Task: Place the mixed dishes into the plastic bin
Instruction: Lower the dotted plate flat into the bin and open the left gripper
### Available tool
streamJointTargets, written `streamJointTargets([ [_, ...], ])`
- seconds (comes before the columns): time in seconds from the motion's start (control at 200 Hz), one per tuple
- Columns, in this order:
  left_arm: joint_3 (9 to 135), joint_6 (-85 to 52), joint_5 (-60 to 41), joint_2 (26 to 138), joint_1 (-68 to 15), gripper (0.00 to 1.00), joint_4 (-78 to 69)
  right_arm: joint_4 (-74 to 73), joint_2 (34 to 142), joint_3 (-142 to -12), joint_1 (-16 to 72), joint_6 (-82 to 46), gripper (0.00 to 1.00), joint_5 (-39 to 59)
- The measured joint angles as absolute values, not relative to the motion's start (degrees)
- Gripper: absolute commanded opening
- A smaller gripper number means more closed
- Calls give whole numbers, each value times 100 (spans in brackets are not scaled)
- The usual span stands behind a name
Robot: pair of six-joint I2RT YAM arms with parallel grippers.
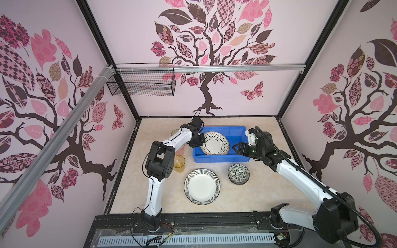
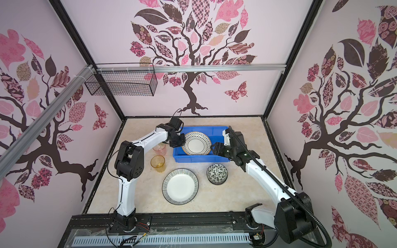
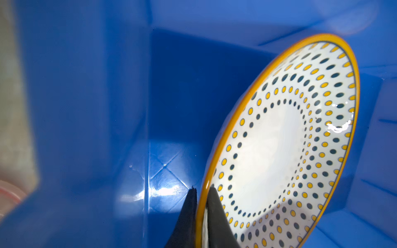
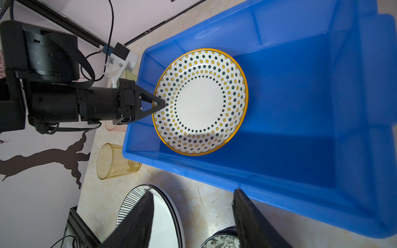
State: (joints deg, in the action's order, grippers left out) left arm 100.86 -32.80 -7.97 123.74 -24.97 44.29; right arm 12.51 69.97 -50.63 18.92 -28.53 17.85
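The left gripper (image 3: pixel 202 189) has one finger on each side of the dotted plate's (image 4: pixel 202 101) yellow edge. The fingers are very close together, and I cannot tell if they squeeze it. The plate tilts inside the blue bin (image 1: pixel 223 128), near the wall by those fingers. Past the plate, the bin floor is open. The right gripper (image 1: pixel 236 149) hangs over the bin's other end, fingers wide apart. Outside the bin's long edge, nearer the robot than those fingers, lie the striped plate (image 1: pixel 202 185) and the flower bowl (image 1: pixel 238 173).

A robot test box
Tree-sticker walls (image 1: pixel 214 96) and metal bars (image 1: pixel 206 69) are closing in two arms (image 1: pixel 153 193) (bolted to a rail (image 1: pixel 214 220)).
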Motion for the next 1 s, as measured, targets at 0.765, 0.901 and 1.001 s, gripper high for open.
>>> streamJointTargets([
  [0.765, 10191, -3297, -521, 12451, -2591, 18, 4501, 1234, 6980, -5009, 1892, -2856, 62, 1918],
  [0.901, 10191, -3301, -526, 12451, -2593, 18, 4488, 1229, 6980, -5009, 1892, -2856, 62, 1931],
  [1.001, 10191, -3301, -526, 12451, -2593, 19, 4482, 1229, 6980, -5006, 1892, -2856, 62, 1942],
])
